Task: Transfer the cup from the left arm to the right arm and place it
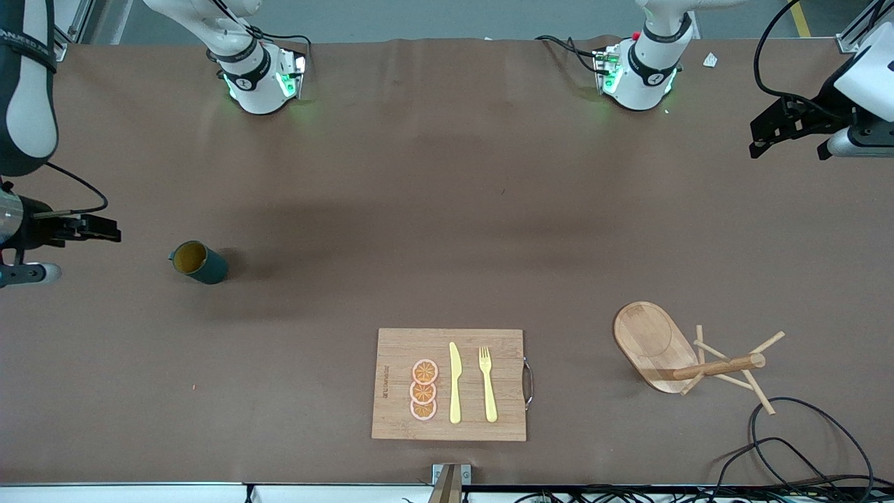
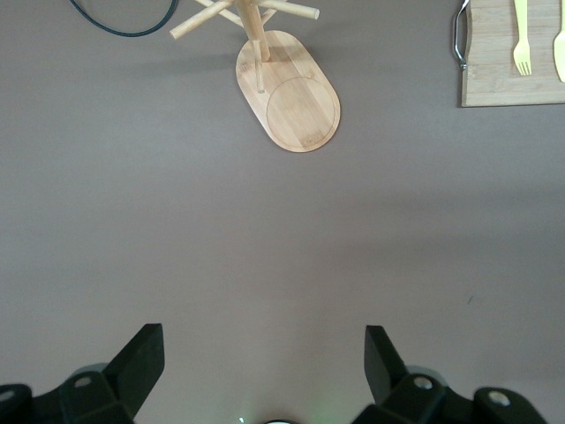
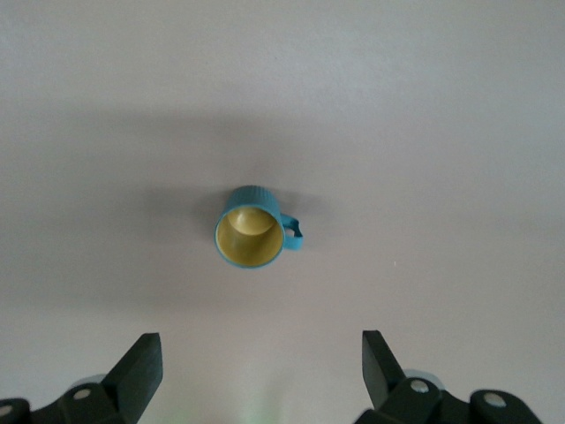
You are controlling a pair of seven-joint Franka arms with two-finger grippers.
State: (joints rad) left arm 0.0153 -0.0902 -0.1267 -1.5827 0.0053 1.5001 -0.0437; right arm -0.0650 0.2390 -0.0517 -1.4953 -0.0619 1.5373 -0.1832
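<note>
Left tool idle, right tool moving, jaws apart: right tool (image 1: 105, 228) mid-left of frame beside untouched mug (image 1: 199, 262), left tool (image 1: 786, 129) upper right. No pickup pending; right tool moving away from mug.

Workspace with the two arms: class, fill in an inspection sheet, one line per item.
Surface: brown table cover, flat.
Job's things: cup upright near the right arm's end, free.
Clutter: cutting board with orange slices, knife, fork; wooden mug rack toward the left arm's end.
Grippers: left gripper open over bare cover; right gripper open, beside the cup.
Cables: black loops by the rack.
Surroundings: two more white robot arms at the far table edge, floor beyond.
</note>
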